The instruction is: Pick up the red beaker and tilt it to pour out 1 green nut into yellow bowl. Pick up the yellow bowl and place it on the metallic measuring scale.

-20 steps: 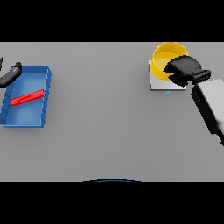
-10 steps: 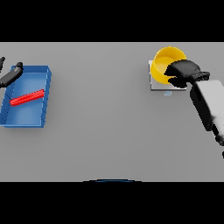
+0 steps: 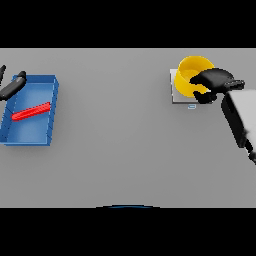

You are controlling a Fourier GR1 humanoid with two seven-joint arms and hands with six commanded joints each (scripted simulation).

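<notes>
The yellow bowl (image 3: 189,76) sits on the pale square measuring scale (image 3: 175,96) at the far right of the table. My right hand (image 3: 214,80) grips the bowl's near right rim, with fingers curled over the edge and the thumb below it. The hand hides the bowl's right side, and I can see only part of the bowl's inside. A long red object, seemingly the red beaker (image 3: 31,111), lies on its side in a blue tray (image 3: 30,136) at the far left. My left hand (image 3: 13,86) rests at the tray's far left corner with straight fingers, holding nothing.
A small readout (image 3: 191,106) shows on the scale's near edge. My right forearm (image 3: 240,120) slants in from the lower right. Bare grey table spans the middle between tray and scale.
The bowl has come down a little toward me and settled onto the scale, with my right hand still on its rim. The left hand and the tray have not moved.
</notes>
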